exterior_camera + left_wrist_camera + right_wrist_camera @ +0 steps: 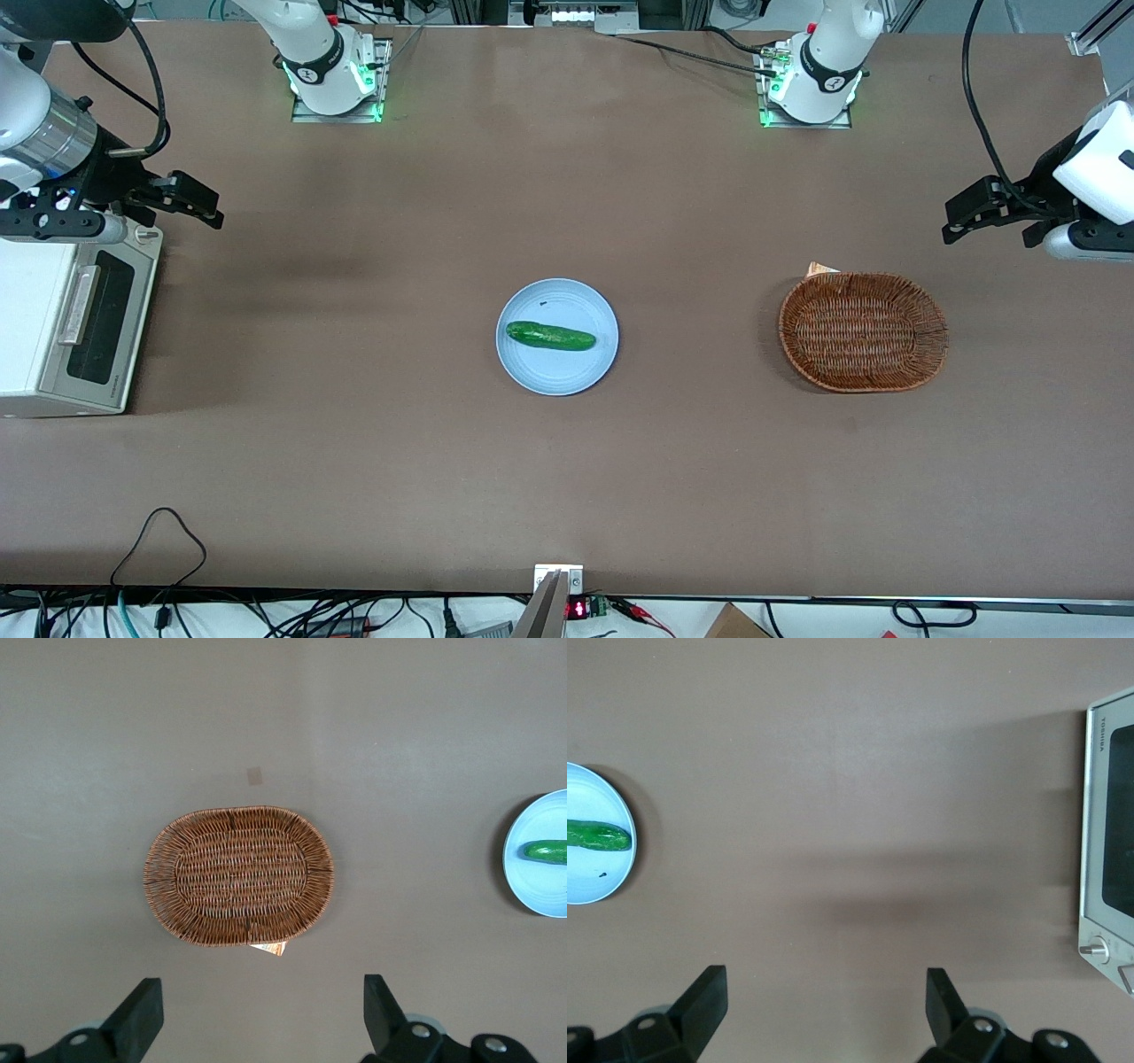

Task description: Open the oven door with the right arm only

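**Inspector:** Position and state of the end effector [197, 206]?

**Assistant:** It sits at the working arm's end of the counter [567, 461], carried by the right arm [44, 133]. It hangs above bare surface, just beside the knob end of the oven [40, 328] and a little farther from the front camera than that corner. The fingers [700, 1001] stand wide apart with nothing between them; the wrist view shows only brown counter in the gap.

**Inspector:** The oven door?

**Assistant:** The oven door [97, 319] is shut flat against the oven's front. Its bar handle [78, 306] runs along the edge of the dark window. Relative to the end effector, the door lies nearer the front camera and lower. No contact between them. One knob [1094, 950] shows close to the end effector in the wrist view.

**Inspector:** Other items?

**Assistant:** A light blue plate [532, 363] lies well apart from the end effector, toward the middle of the counter, with a cucumber [550, 336] lying on it. A woven basket [864, 332] sits still farther from the end effector, toward the parked arm's end. A small card [819, 268] pokes out from under its rim
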Robot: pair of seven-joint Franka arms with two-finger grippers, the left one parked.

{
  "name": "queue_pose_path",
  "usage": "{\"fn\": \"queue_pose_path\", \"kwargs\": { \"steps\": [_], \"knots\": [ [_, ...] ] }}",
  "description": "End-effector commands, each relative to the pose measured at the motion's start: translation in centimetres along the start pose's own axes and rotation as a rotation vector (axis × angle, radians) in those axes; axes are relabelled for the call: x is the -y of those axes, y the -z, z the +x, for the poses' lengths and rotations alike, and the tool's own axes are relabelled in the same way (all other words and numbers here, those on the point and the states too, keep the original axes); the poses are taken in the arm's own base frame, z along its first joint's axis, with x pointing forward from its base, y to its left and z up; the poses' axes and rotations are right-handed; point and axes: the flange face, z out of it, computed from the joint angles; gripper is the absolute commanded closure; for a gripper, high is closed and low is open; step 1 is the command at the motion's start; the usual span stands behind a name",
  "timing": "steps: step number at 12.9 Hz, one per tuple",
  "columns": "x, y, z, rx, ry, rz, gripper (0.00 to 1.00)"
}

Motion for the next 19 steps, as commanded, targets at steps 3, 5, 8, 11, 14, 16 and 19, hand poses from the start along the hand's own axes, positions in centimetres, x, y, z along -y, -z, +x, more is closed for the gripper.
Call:
{"fn": "queue_pose_path", "kwargs": {
  "steps": [3,5,8,11,14,16,19],
  "knots": [
    [-0.34,0.9,0.16,-0.005,0.007,0.007,0.01],
    [-0.39,1.04,0.17,-0.007,0.004,0.009,0.01],
    [-0.24,0.88,0.24,-0.005,0.004,0.007,0.01],
    [-0.41,0.8,0.3,-0.004,0.005,0.007,0.01],
    [-0.6,0.17,0.37,0.023,-0.012,0.012,0.01],
    [-0.62,0.16,0.35,0.024,-0.005,0.01,0.01],
    [-0.53,0.13,0.31,0.027,0.006,0.003,0.35]
  ]
}}
